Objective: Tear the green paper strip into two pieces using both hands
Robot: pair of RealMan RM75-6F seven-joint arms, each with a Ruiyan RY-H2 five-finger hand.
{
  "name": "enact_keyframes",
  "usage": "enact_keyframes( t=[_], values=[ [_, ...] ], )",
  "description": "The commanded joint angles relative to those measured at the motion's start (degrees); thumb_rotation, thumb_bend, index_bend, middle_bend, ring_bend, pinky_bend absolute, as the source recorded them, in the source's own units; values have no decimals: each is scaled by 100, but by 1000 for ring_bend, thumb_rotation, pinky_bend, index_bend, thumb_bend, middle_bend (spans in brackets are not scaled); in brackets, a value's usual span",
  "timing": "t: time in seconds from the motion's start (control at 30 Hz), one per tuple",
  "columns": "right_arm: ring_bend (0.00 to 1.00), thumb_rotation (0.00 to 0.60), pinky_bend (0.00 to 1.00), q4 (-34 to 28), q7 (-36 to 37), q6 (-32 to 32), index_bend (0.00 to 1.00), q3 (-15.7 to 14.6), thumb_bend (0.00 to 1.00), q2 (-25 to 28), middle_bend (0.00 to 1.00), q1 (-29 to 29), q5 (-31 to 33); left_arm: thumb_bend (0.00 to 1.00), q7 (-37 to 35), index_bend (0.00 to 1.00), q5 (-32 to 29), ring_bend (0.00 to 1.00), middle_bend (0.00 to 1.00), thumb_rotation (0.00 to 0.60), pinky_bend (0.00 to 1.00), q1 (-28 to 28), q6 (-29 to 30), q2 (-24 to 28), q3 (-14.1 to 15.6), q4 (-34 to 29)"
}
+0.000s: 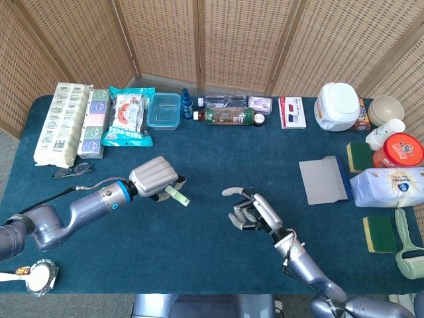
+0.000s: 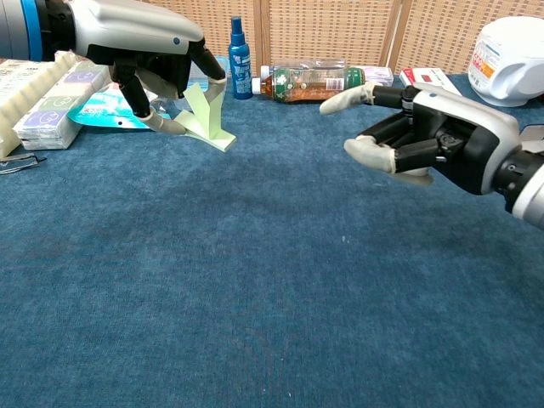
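Observation:
The green paper strip (image 1: 177, 195) (image 2: 206, 119) is a short pale-green band, pinched at one end by my left hand (image 1: 157, 178) (image 2: 144, 47) and held well above the blue cloth, left of centre. Its free end sticks out to the right. My right hand (image 1: 254, 212) (image 2: 425, 136) hovers to the right of it with fingers partly closed and nothing in them, a clear gap away from the strip.
Along the back edge stand a clear box (image 1: 163, 110), a blue spray bottle (image 2: 240, 48) and a lying drink bottle (image 2: 310, 83). Packets (image 1: 127, 116) lie back left, glasses (image 1: 73, 170) near them. A grey sheet (image 1: 323, 179), sponges and tubs sit at the right.

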Motion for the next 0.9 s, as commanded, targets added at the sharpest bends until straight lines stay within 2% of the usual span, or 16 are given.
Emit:
enact_keyframes(
  t=[0.03, 0.3, 0.57, 0.9],
  values=[
    [977, 600, 966, -15, 16, -24, 301, 17, 431, -23, 881, 55, 29, 420, 4, 693, -35, 1000, 1000, 600, 1000, -26, -17, -12, -4, -8],
    [992, 600, 983, -22, -185, -26, 358, 132, 430, -169, 902, 198, 219, 420, 31, 693, -102, 1000, 1000, 600, 1000, -123, -76, -101, -1, -11],
    [993, 600, 984, -66, -332, -146, 347, 229, 427, -307, 902, 358, 457, 418, 108, 693, -184, 1000, 1000, 600, 1000, -246, -177, -232, -1, -19],
    [993, 600, 984, -86, -456, -270, 338, 206, 426, -370, 903, 462, 602, 418, 165, 693, -273, 1000, 1000, 600, 1000, -319, -209, -318, 1, -14]
  ],
)
